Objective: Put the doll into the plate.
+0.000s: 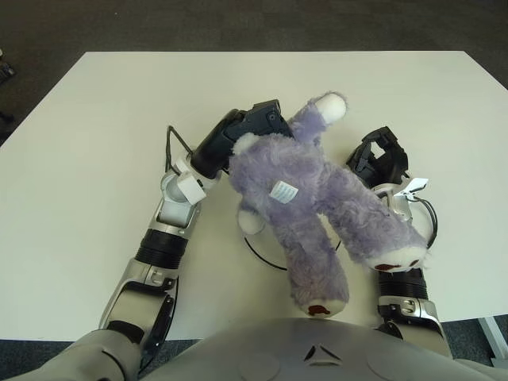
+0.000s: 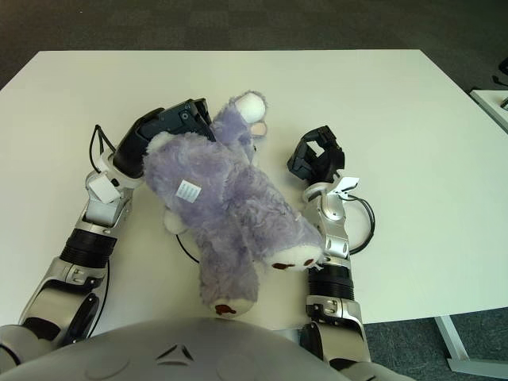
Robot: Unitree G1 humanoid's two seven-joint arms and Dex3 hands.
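Observation:
A purple plush doll [image 1: 305, 202] with white paws and a small white tag hangs tilted above the table, its legs pointing toward my body. My left hand [image 1: 238, 133] is shut on its upper body from the left. My right hand [image 1: 379, 157] shows just right of the doll with relaxed fingers, holding nothing. A thin dark curved line [image 1: 258, 252] lies on the table under the doll. It may be a plate rim, but the doll hides the rest and I cannot tell.
The white table [image 1: 95, 119] stretches wide to the left, right and far side. A dark cable loop [image 1: 432, 221] sticks out beside my right wrist. Dark floor surrounds the table.

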